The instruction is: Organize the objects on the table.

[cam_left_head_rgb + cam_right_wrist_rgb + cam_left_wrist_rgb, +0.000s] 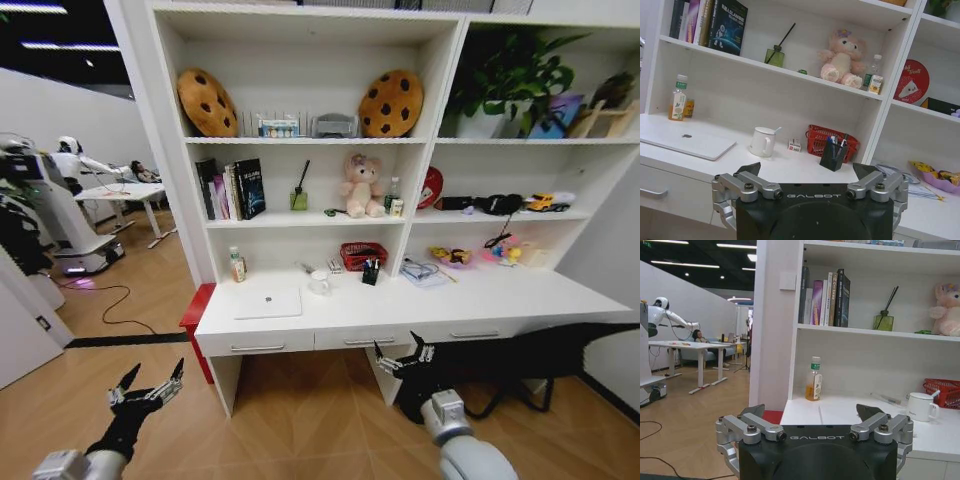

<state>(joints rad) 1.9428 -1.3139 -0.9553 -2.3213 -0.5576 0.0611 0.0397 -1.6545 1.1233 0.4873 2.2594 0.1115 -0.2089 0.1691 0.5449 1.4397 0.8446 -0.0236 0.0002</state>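
Note:
The white table carries a silver laptop, a white mug, a red basket, a dark pen holder, a drink bottle and a pink dish of yellow snack packets. My left gripper hangs open over the floor, left of the desk and higher than its top. My right gripper is open in front of the drawers. In the right wrist view, beyond that gripper, lie the laptop, mug, pen holder, a small can and snack packets.
A red stool stands against the desk's left end. A black frame sits on the floor at the right. Shelves above hold books, a plush bear and cookie cushions. Another robot stands far left.

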